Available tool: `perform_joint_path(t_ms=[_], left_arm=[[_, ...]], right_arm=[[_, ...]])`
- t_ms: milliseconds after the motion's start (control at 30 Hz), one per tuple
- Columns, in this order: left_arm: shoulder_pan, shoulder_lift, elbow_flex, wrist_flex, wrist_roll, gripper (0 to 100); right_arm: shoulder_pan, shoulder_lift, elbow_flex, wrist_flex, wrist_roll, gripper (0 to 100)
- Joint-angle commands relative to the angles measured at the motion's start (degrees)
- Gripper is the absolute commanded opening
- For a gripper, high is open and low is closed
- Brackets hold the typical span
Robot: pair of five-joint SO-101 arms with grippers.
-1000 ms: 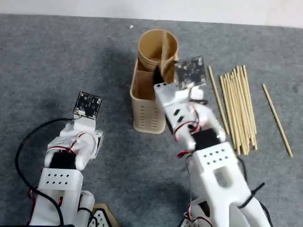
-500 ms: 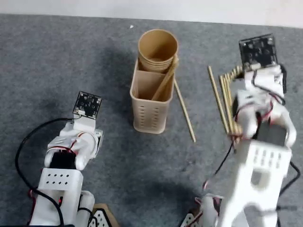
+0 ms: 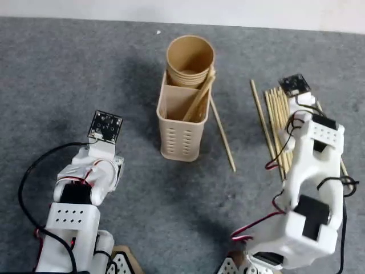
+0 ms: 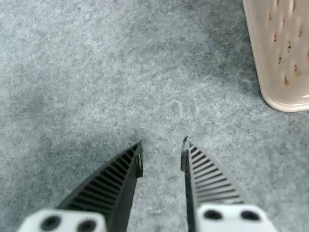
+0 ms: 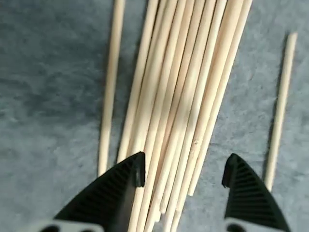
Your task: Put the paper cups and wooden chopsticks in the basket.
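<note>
A beige slotted basket (image 3: 178,130) stands mid-table, with stacked paper cups (image 3: 190,57) in its far compartment. A few wooden chopsticks lean in the near compartment. Another chopstick (image 3: 222,134) lies on the carpet just right of the basket. A bundle of chopsticks (image 3: 275,123) (image 5: 186,92) lies further right. My right gripper (image 5: 183,169) hangs open just above that bundle, its jaws straddling several sticks. My left gripper (image 4: 161,149) is open over bare carpet, left of the basket's corner (image 4: 282,58), holding nothing.
Grey carpet covers the table. Single loose chopsticks (image 5: 110,87) (image 5: 281,106) lie on either side of the bundle. The left arm (image 3: 85,182) rests at the near left, the right arm (image 3: 311,165) at the near right.
The right arm swung from the basket to the right and dropped over the chopstick bundle. A few chopsticks now lean in the basket and another lies beside it. The left arm stayed still.
</note>
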Motion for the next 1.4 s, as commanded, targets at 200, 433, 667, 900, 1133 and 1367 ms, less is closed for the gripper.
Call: perform_joint_path(t_ms=[200, 433, 667, 900, 1133, 1367], left_arm=[[0.7, -0.6, -0.1, -1.0, 0.4, 15], [0.7, -0.6, -0.1, -1.0, 0.4, 15], [0.7, -0.6, -0.1, -1.0, 0.4, 15], [0.7, -0.6, -0.1, -1.0, 0.4, 15], [0.7, -0.6, -0.1, -1.0, 0.4, 15], [0.7, -0.6, -0.1, -1.0, 0.4, 15]], right_arm=[[0.7, 6.5, -2.4, -6.4, 0.5, 19.3], [0.5, 7.7, -2.7, -6.4, -1.3, 4.8], [-1.5, 4.4, -2.7, -5.8, -4.7, 4.8], [-9.7, 0.7, -2.5, 2.2, -4.7, 4.9], [-12.6, 0.7, -2.4, 2.3, -4.7, 4.9], [-12.0, 0.8, -2.2, 4.4, -4.0, 6.2]])
